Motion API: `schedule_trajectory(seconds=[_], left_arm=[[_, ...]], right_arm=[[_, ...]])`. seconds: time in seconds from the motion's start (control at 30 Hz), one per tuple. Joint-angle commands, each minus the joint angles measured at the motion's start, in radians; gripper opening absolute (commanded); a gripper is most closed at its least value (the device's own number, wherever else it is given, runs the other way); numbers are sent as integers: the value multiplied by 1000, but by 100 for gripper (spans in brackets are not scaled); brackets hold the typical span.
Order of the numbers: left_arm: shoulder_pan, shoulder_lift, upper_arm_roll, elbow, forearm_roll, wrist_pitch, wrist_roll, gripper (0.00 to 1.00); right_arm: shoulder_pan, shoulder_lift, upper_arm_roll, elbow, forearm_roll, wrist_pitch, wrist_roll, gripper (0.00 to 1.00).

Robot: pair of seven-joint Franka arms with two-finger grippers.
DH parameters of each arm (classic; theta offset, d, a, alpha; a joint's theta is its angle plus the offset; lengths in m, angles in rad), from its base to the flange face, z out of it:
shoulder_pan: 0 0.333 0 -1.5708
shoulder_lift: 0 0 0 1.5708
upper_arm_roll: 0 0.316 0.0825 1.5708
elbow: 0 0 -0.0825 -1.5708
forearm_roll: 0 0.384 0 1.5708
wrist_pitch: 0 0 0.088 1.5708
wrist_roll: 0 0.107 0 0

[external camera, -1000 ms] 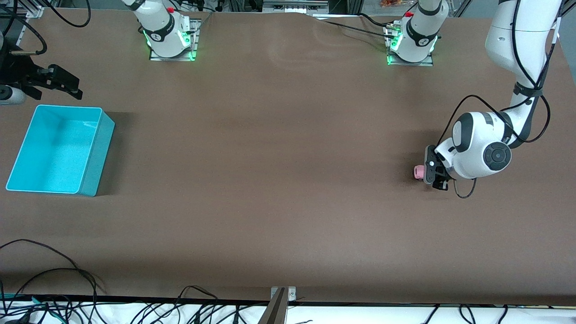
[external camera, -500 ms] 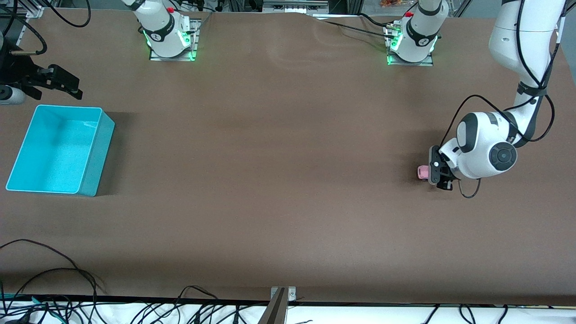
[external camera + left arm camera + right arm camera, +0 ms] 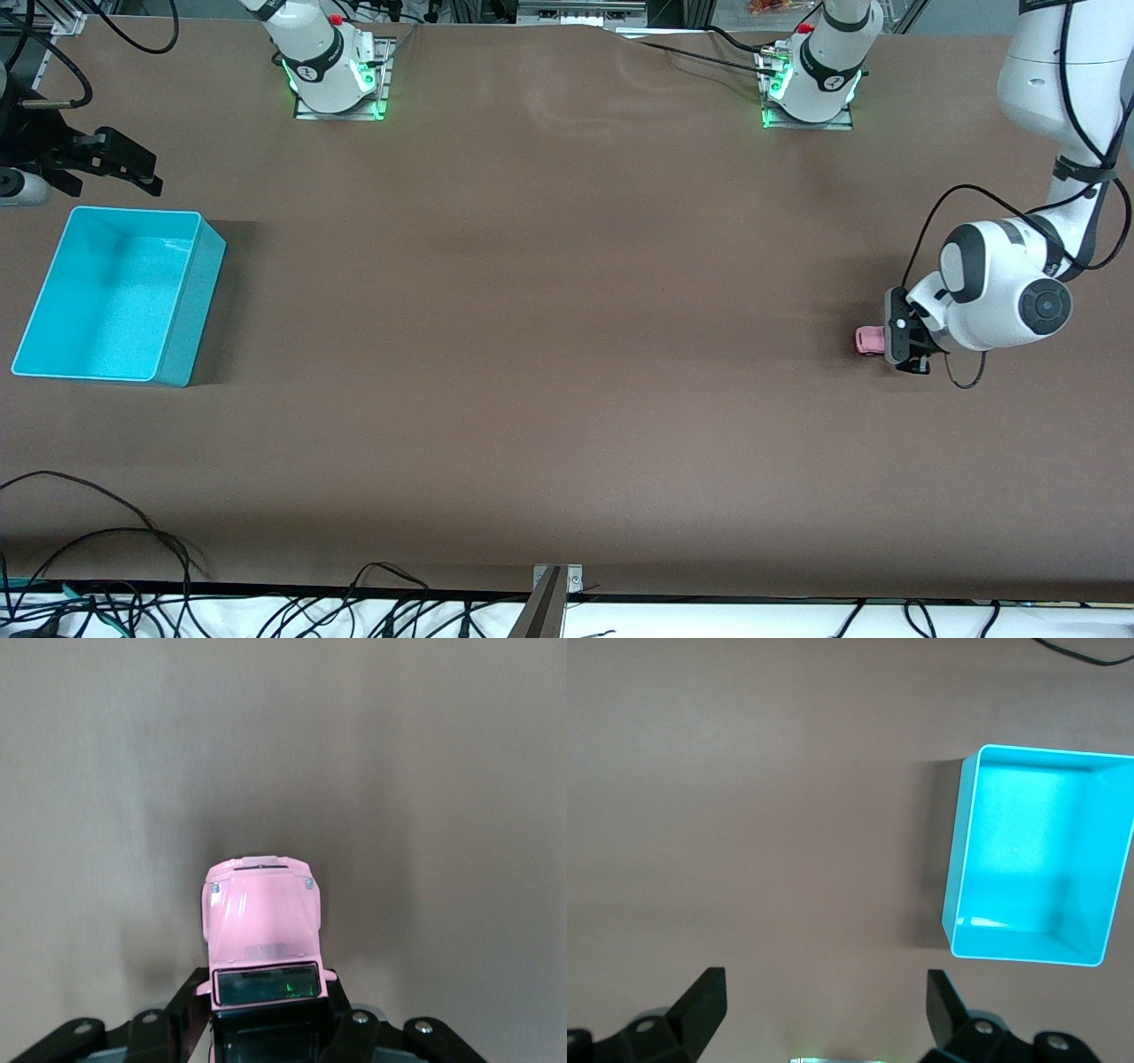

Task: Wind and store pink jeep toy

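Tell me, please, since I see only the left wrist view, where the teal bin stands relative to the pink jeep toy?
Observer: The teal bin stands at the right arm's end of the table. The pink jeep toy, gripped by the left end effector, is at the left arm's end.
Operator: Is anything in the bin?
Observer: No, the right wrist view shows it empty.
Operator: And where is the right arm?
Observer: It waits with the right end effector open over bare table beside the bin.
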State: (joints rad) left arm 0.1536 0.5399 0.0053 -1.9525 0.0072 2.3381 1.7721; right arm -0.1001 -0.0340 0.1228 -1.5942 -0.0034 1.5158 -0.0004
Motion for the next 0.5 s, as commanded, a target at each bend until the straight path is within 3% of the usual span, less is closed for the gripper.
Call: schedule_trajectory(seconds=[0.0,0.47], left_arm=[[47,66,5,9,-7,1,84,14],[205,130,4,98,10,1,202,15]], right_arm=[[2,9,1,25,6,-9,13,100],[2,9,1,25,6,-9,13,100]])
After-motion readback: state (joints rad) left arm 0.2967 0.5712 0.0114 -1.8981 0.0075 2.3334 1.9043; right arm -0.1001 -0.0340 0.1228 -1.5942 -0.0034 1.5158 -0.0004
